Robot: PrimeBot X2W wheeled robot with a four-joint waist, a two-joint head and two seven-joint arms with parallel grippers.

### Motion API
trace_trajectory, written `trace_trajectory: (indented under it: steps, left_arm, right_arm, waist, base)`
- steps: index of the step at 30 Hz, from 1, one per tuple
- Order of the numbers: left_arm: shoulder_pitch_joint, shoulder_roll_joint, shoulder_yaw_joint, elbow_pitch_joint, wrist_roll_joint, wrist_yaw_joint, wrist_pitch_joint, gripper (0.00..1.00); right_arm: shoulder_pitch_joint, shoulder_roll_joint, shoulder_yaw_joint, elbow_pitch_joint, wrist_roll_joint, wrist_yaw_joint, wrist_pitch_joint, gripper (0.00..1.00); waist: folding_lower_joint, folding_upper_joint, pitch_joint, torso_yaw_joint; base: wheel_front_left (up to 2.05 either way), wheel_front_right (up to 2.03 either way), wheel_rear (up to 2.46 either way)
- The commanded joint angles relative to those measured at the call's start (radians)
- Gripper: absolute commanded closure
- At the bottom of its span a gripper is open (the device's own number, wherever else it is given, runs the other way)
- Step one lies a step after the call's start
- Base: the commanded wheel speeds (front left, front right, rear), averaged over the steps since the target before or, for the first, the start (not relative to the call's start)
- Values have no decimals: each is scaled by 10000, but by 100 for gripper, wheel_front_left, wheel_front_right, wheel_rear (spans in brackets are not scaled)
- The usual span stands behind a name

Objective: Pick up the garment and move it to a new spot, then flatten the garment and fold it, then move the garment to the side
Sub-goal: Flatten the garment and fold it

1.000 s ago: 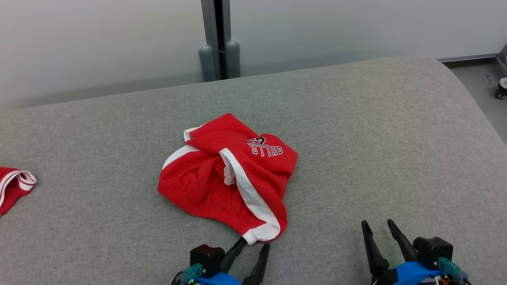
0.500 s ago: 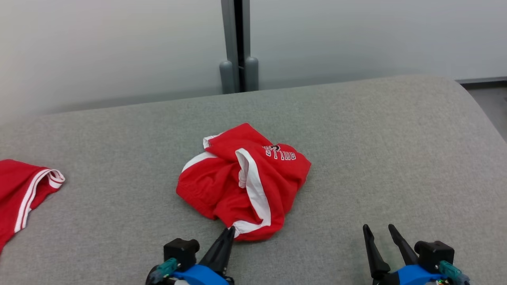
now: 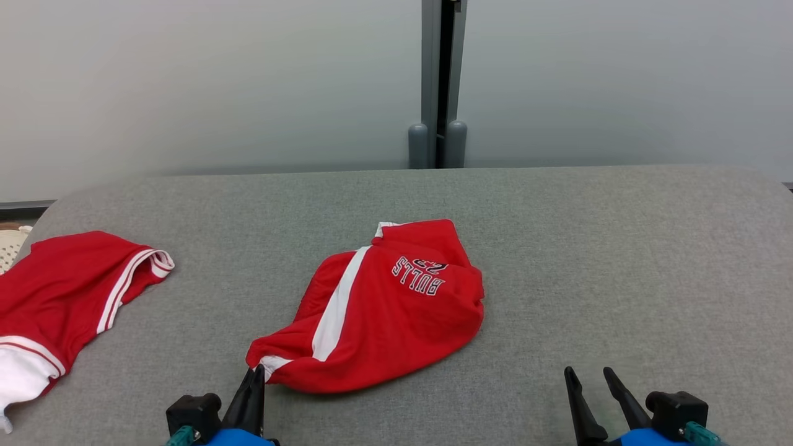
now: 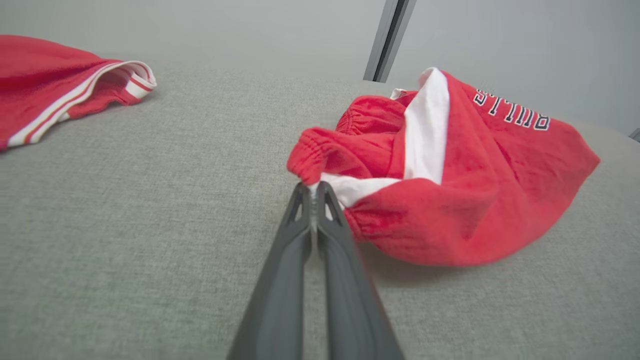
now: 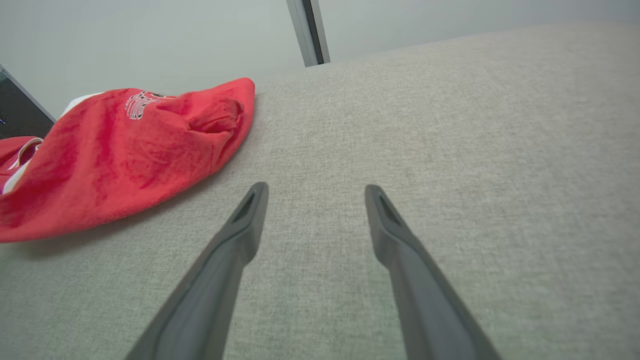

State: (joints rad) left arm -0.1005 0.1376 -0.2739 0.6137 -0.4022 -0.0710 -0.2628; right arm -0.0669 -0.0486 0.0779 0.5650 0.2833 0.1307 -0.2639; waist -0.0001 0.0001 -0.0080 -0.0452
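The shorts point(image 3: 384, 310) lie bunched in the middle of the grey pad point(image 3: 619, 248). The left gripper point(image 4: 314, 192) is pinched tight on the white hem at their near corner. This looks like the first step, picking them up to move them. The next move likely needs a lift without the cloth slipping out. The right gripper point(image 3: 588, 371) is wide and holds nothing, well apart from the shorts.

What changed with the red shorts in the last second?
The left tool snapped shut on the white hem corner of the red Bulls shorts and dragged it toward the robot's left, stretching the crumpled heap out. The camera view also swung. The right tool stayed open over the grey fabric surface.
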Motion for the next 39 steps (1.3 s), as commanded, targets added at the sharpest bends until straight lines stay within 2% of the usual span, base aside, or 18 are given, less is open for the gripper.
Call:
trace_trajectory:
  steps: [1,2,8,15,21,26,33,39]
  left_arm:
    - [104,-143,220,86,191,-16,-31,11]
    - [132,-219,306,102,276,-23,-31,0]
    - [286,-668,489,40,716,-151,-31,0]
    - [210,-839,255,42,967,-351,-31,0]
    - [21,-870,78,79,1044,-480,-31,0]
    - [-101,-874,-147,-19,833,-513,-31,0]
    - [-124,-875,-363,-50,642,-531,-31,0]
    - [-339,-873,-559,-27,518,-543,-31,0]
  right_arm:
    - [160,-36,-7,43,-58,1,-8,0]
    - [167,-40,-22,54,-80,1,-8,0]
    - [-368,-33,302,107,-28,1,-8,0]
    - [-1968,-30,1449,365,153,1,-8,0]
    - [-4177,-36,2385,1622,335,1,113,0]
    - [-5772,-114,2516,3057,125,1,765,0]
    - [-7234,-196,2590,4871,-231,1,2004,0]
    - [-7648,-90,2969,5755,-50,1,2820,0]
  waist:
    - [1,-1,18,139]
    - [1,-1,21,207]
    - [1,-1,125,821]
    - [1,-1,428,1720]
    - [1,-1,814,2677]
    - [1,-1,1095,3240]
    - [1,-1,1367,3497]
    - [1,-1,1543,3449]
  base:
    - [0,0,0]
    - [0,0,0]
    - [0,0,0]
    - [0,0,0]
    - [0,0,0]
    - [0,0,0]
    - [0,0,0]
    - [0,0,0]
